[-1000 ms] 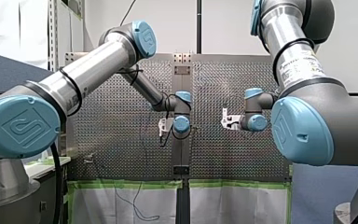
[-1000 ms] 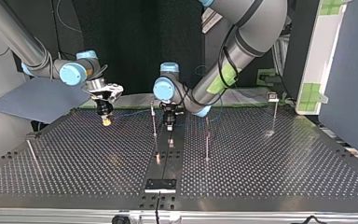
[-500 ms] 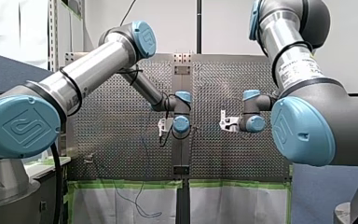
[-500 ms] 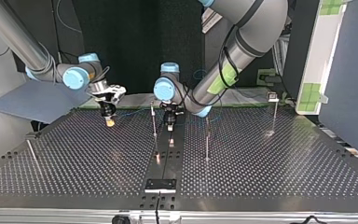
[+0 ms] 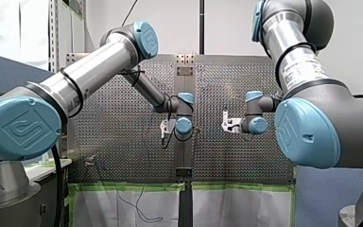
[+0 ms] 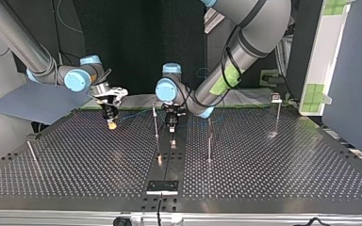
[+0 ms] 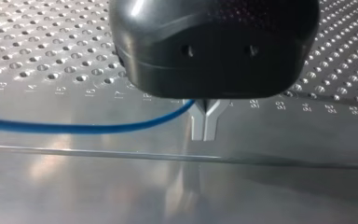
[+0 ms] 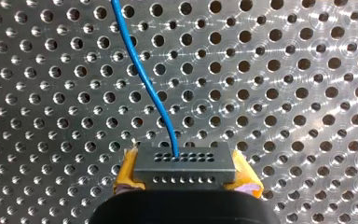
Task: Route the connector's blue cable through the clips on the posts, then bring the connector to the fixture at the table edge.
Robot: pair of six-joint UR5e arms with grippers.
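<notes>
In the right wrist view my right gripper (image 8: 186,176), with yellow pads (image 8: 127,171), is shut on the grey connector (image 8: 184,161). The blue cable (image 8: 144,79) runs from the connector out over the perforated table. In the top view this gripper (image 6: 110,123) hangs above the table at the back left. My left gripper (image 7: 205,125) has its metal fingers shut on the blue cable (image 7: 74,127) just above the centre strip. In the top view it (image 6: 171,126) stands beside a thin post (image 6: 155,123). The dark fixture (image 6: 162,187) sits at the near table edge.
More thin posts stand on the table (image 6: 264,179): one right of the centre strip (image 6: 209,143), one with a clip at the far right (image 6: 277,113), and a leaning one at the left (image 6: 32,154). A grey sheet (image 6: 33,101) lies beyond the table's left corner.
In the top view my right gripper has drifted a little to the right with the connector. My left arm has stayed still.
</notes>
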